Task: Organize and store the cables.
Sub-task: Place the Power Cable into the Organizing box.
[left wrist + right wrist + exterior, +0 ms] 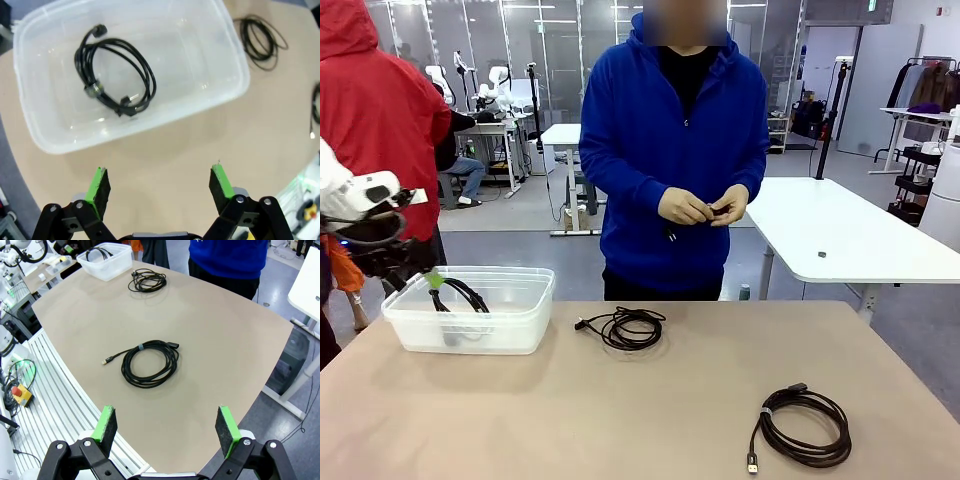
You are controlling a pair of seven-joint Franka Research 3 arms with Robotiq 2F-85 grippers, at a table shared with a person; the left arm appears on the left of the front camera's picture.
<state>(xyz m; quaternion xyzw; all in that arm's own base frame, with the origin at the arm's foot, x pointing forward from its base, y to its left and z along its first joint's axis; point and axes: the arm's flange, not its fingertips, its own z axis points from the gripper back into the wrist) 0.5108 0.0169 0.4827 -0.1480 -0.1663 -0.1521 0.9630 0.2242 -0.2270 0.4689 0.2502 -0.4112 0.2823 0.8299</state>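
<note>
Cables [150, 381] are lying coiled right of bin [520, 330], left end effector [160, 172] and right end effector [166, 412] gaping empty, so pinching one strand risks unravelling a coil.

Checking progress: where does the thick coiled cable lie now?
The thick cable lies on the table, front view's near right, apart from the thinner cable at the middle.

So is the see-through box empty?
Not empty. One coiled black cable lies on the bottom of the clear box, which has no lid on.
</note>
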